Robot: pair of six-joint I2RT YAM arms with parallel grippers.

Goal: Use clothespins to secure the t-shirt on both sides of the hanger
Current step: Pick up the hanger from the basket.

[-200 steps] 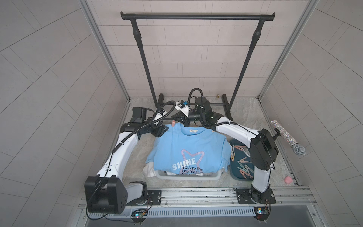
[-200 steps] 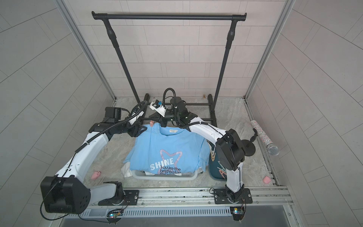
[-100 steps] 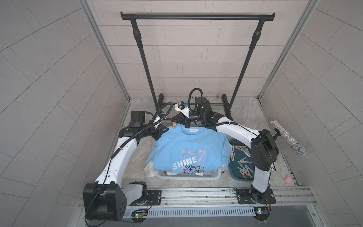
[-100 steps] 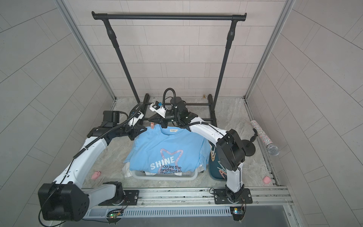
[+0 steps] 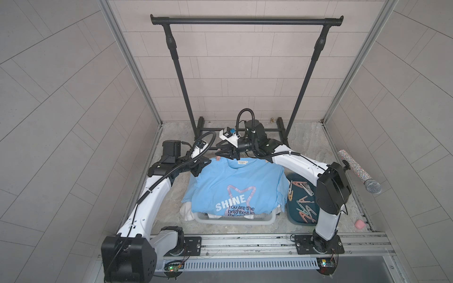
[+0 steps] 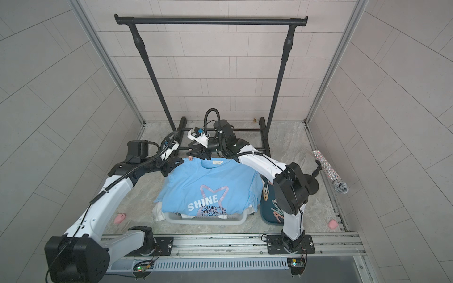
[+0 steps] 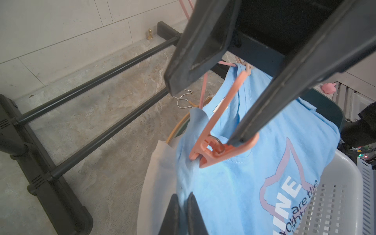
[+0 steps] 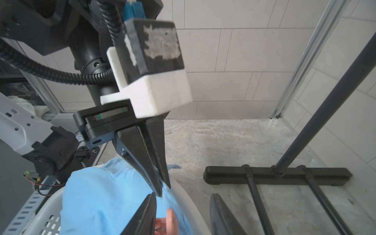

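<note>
**Inspector:** State of the left gripper point(image 7: 182, 195)?

**Assistant:** Jaws closed, pinching a fold of the light blue t-shirt point(image 5: 235, 186) at its shoulder edge, on the robot's left side.

**Inspector:** And the right gripper point(image 8: 183, 195)?

**Assistant:** Jaws apart. The peach clothespin point(image 7: 219, 149) sits between them. In the left wrist view one finger point(image 7: 284, 91) touches the peg's handle end and the other stands clear of it.

**Inspector:** Where is that peg fixed?

**Assistant:** It is clamped on the shirt's shoulder beside the collar, near the left jaws' pinch. A thin pink hanger point(image 7: 203, 89) emerges at the neck opening. Whether the peg bites the hanger beneath the cloth, I cannot tell.

**Inspector:** Other pegs?

**Assistant:** The spare clothespins point(image 5: 305, 203) lie loose in a dark teal tray point(image 5: 290, 208) on the counter point(image 5: 313, 142), just beside the shirt on the right arm's side.

**Inspector:** How does the shirt lie?

**Assistant:** Print upward, draped over a white laundry basket point(image 5: 235, 221). A black garment rack point(image 5: 245, 21) stands behind both arms.
</note>
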